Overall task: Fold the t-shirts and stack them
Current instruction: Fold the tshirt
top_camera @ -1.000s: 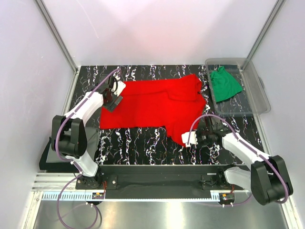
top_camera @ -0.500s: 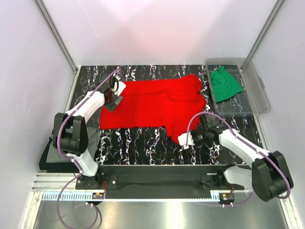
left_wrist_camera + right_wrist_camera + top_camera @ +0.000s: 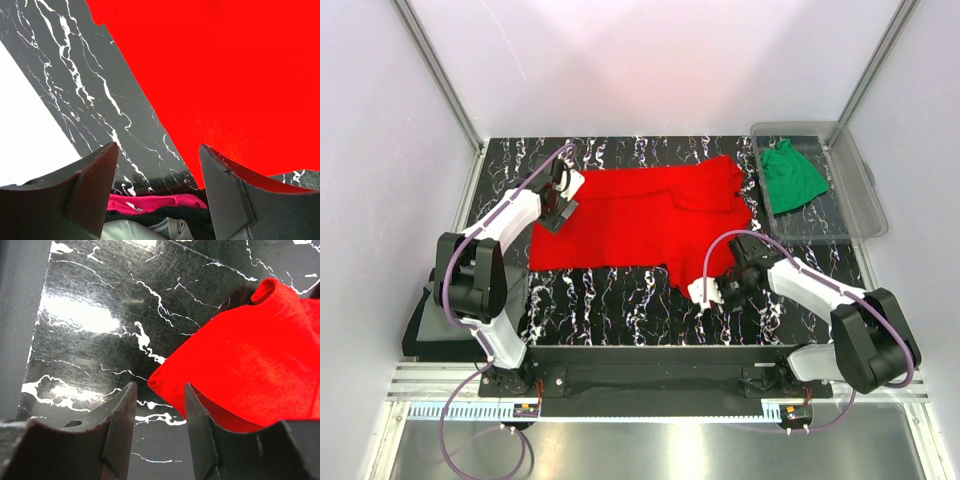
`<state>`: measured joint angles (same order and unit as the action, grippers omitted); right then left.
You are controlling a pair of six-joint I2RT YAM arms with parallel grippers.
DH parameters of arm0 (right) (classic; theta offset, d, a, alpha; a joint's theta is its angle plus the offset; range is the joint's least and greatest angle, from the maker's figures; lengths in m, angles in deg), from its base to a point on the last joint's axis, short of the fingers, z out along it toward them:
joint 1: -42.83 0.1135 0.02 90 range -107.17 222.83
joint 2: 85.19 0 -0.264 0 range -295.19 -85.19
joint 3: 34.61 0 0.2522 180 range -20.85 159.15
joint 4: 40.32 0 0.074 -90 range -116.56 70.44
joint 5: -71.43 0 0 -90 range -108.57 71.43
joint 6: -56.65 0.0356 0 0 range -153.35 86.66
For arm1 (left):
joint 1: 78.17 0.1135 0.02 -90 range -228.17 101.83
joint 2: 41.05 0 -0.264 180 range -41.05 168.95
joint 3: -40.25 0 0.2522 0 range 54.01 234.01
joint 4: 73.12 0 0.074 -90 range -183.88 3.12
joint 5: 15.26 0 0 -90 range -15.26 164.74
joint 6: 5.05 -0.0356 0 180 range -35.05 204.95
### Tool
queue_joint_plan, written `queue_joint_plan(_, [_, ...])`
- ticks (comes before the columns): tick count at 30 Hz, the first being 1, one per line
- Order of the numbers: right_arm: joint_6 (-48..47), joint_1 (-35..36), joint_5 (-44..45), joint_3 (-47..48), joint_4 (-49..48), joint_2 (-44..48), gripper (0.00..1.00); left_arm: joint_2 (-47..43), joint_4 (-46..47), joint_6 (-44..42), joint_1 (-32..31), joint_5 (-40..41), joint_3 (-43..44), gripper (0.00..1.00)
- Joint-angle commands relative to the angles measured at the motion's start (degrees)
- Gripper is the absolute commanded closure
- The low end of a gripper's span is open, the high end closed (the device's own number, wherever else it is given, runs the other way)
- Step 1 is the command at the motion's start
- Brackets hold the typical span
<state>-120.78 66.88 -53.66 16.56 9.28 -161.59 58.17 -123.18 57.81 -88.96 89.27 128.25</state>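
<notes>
The bright red t-shirt (image 3: 640, 225) lies spread flat on the black marble table. My left gripper (image 3: 558, 205) is open at the shirt's left edge. In the left wrist view the red cloth (image 3: 225, 75) fills the upper right, and its corner reaches down by the right finger (image 3: 225, 195). My right gripper (image 3: 712, 293) is open, low at the shirt's front right flap. In the right wrist view a folded corner of the red cloth (image 3: 240, 365) pokes between the fingertips (image 3: 120, 420). The green t-shirt (image 3: 790, 175) lies bunched in the bin. The dark cloth under my left jaws may be the dark grey t-shirt.
The clear plastic bin (image 3: 855, 205) stands at the table's back right. A dark flat slab (image 3: 420, 330) sits off the table's left edge. White walls close in the back and sides. Pink and grey cloth (image 3: 150, 205) shows under the left jaws.
My right gripper has moved left and a little forward along the shirt's front right flap, to its corner. The left gripper has barely moved. The shirt lies as before.
</notes>
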Motion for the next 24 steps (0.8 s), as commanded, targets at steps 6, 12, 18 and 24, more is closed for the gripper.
queue_joint_plan(6, [1.04, 1.61, 1.51, 3.19, -0.33, -3.84, 0.60, 0.62, 1.58, -0.46, 0.15, 1.30, 2.23, 0.29])
queue_joint_plan(12, [0.08, 2.58, 2.74, 2.85, 0.02, -4.28, 0.83, 0.36, 1.49, -1.43, 0.59, 1.47, 1.70, 0.29])
queue_joint_plan(18, [3.93, 2.84, 5.20, 4.60, 0.73, -2.71, 0.98, -3.32, 1.40, -6.61, 2.17, -2.20, -2.95, 0.30])
queue_joint_plan(24, [8.95, 2.84, 7.14, 5.22, 0.73, -0.16, 0.99, -5.88, 0.26, -11.18, 4.28, -6.79, -5.24, 0.32])
